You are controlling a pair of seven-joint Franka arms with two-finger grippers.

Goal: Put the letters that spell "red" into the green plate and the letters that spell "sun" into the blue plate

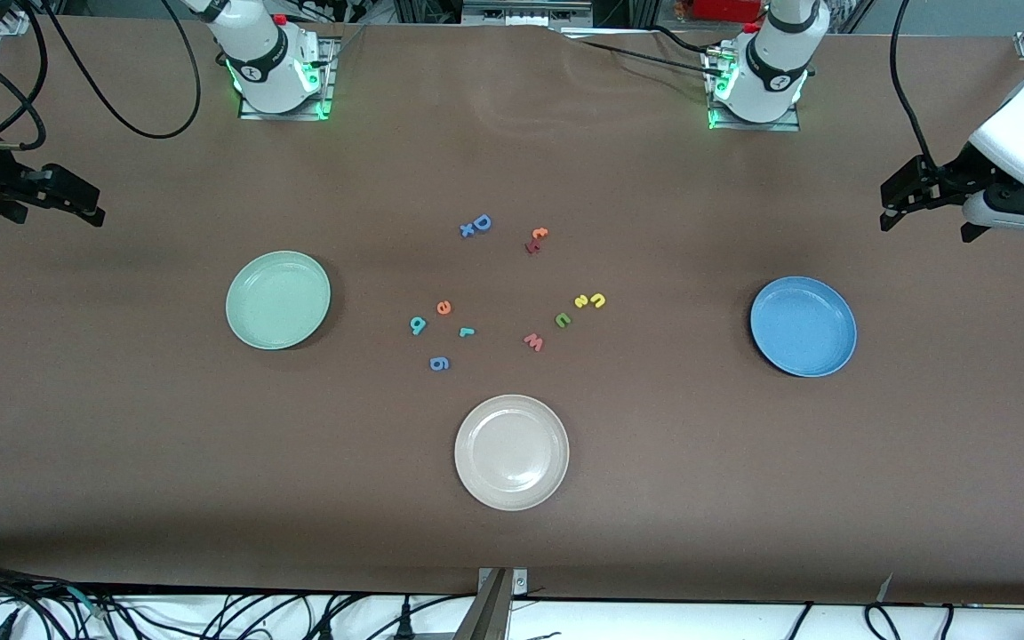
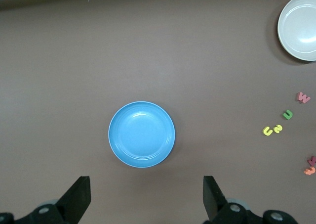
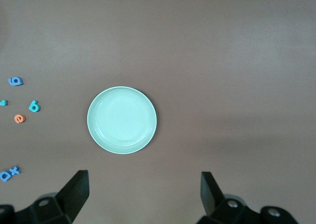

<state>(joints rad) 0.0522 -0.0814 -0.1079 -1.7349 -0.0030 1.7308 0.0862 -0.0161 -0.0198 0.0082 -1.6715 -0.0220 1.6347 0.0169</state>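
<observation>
mint plate: round pale mint-green plate (image 1: pixel 278 300) with a raised rim, smooth and glossy, sits toward the right arm's end of the table, nothing in it yet
blue plate: round medium-blue plate (image 1: pixel 803 325), same shape, toward the left arm's end, also bare
red letters: tiny matte toy bits, orange "e" (image 1: pixel 444 308), teal "d" (image 1: pixel 418 326), smaller teal "r" (image 1: pixel 467 332), bunched between the mint plate and mid-table, so i'd guess the right arm takes these
sun letters: yellow "s" (image 1: pixel 581 301) touching yellow "u"/"n" shape (image 1: pixel 597 300), green "u"/"n" shape (image 1: pixel 563 319) just beside, on the blue plate's side of the middle
right gripper (image 1: pixel 57 197): black fingers spread wide, holding nothing, hangs over the table's edge at its own end
left gripper (image 1: pixel 925 197): same deal, spread and bare, waiting
key bit: both claws are well apart from their letters, plates lie in between
</observation>
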